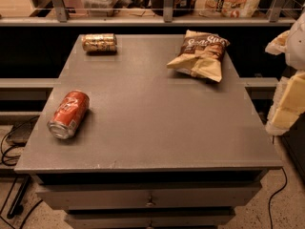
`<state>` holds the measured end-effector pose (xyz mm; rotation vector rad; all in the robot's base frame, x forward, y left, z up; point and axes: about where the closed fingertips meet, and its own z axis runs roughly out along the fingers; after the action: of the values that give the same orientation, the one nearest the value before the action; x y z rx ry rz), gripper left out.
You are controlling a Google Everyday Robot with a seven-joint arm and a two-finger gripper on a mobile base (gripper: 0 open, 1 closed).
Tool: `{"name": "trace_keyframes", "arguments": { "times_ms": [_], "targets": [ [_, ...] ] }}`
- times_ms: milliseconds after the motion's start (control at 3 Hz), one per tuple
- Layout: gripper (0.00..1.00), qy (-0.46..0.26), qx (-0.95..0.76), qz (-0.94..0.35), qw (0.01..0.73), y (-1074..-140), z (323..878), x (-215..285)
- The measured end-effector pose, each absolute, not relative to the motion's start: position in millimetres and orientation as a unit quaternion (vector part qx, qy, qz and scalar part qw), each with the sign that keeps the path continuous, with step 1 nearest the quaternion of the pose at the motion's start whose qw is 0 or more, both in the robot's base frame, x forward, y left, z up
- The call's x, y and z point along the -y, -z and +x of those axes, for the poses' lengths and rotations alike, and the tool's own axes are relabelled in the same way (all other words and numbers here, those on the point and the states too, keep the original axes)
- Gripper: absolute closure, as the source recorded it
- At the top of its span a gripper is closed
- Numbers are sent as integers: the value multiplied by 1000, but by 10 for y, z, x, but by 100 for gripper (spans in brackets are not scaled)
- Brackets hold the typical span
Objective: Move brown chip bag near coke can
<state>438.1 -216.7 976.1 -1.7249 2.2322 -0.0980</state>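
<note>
While the chip bag lies at the far right of the counter, the coke can is on its side near the front left edge, well apart from it. A gold can lies on its side at the far left. The gripper hangs just off the counter's right edge, touching nothing; it's wide open.

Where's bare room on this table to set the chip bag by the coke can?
The table is bare across its middle and front, right of the coke can and in front of the brown chip bag. A narrower strip lies between the coke can and the gold can. The gripper sits past the table's right edge.
</note>
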Motion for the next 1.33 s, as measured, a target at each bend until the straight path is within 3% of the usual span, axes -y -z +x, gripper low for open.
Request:
{"name": "trace_keyframes", "arguments": {
  "times_ms": [667,1333],
  "targets": [
    [0,40,-787,-589,177,-9770,4458,2211],
    [0,9,-796,-521,308,-9850,5016,2172]
  ]
}}
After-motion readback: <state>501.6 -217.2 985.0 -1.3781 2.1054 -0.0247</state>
